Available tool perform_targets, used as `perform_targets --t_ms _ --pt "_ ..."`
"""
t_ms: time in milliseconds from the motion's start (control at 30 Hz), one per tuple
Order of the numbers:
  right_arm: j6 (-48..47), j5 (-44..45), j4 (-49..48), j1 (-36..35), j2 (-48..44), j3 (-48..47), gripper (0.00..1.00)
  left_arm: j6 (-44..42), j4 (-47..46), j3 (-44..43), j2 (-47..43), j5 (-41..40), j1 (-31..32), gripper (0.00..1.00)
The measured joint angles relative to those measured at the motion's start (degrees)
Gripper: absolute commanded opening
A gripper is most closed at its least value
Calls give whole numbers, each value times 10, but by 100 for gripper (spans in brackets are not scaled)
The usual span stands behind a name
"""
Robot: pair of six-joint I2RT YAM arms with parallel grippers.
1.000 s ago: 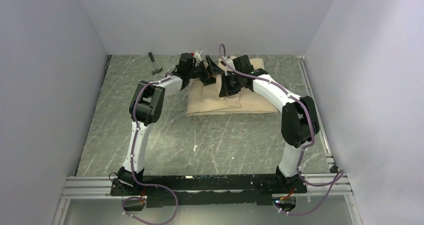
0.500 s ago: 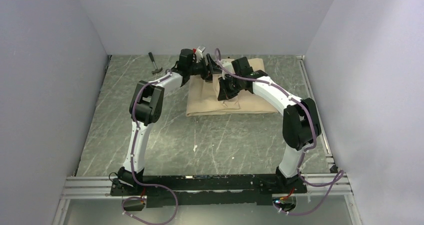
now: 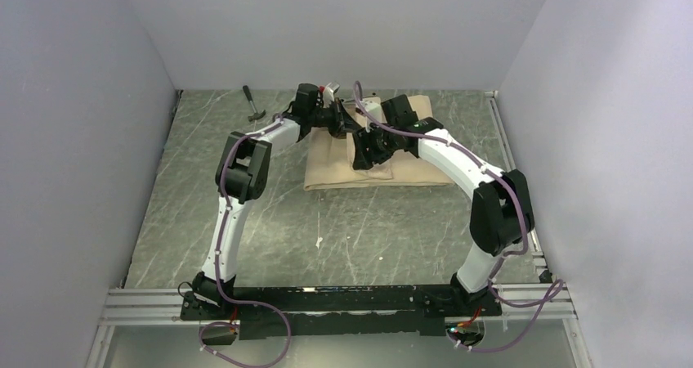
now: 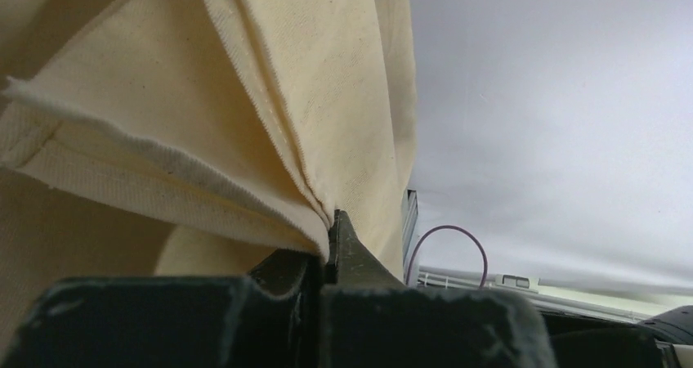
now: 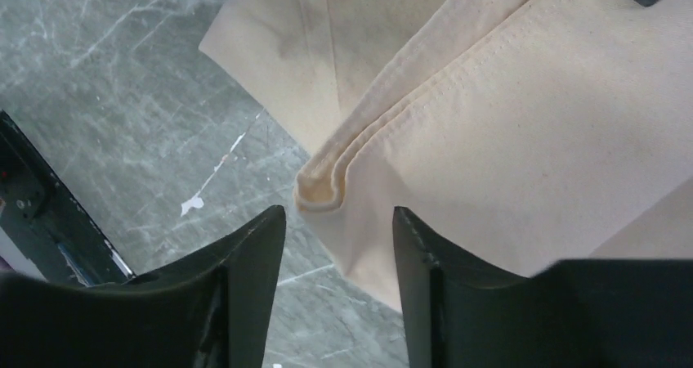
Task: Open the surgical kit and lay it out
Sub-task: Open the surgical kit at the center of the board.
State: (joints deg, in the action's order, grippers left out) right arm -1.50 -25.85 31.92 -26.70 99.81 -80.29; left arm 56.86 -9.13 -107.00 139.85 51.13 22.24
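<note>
L pincer clamps wrap fold; R pincer parted near its edge.

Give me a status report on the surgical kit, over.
Left pincer shut on a fold of the wrap. Right pincer open over a folded corner. Wrap not yet opened. Hammer lies apart, nothing blocking.

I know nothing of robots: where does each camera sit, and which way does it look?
Top external: high behind the arm bases, looking down on the table; both arms show.
Left wrist: on the left arm, facing along the left pincer, shut on the tan wrap.
Right wrist: on the right arm, facing down past the open right pincer at a wrap corner.
Shared: all three show the wrap.
</note>
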Motion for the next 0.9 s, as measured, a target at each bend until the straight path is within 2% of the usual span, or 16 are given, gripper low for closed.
perform_targets --t_ms 167,300,467,633,900 --pt "31 15 -3 8 -52 28 76 -44 62 -24 2 0 -4 0" --pt "69 28 -21 43 -127 56 77 -103 150 -54 -2 -1 -14 0" --pt "124 59 -57 110 -191 79 76 -205 316 -97 -24 -23 -48 0" --pt "159 118 -58 125 -177 87 74 -318 479 -112 -69 -104 -120 0" --pt "196 170 -54 125 -145 92 73 -400 611 -101 -110 -283 -231 0"
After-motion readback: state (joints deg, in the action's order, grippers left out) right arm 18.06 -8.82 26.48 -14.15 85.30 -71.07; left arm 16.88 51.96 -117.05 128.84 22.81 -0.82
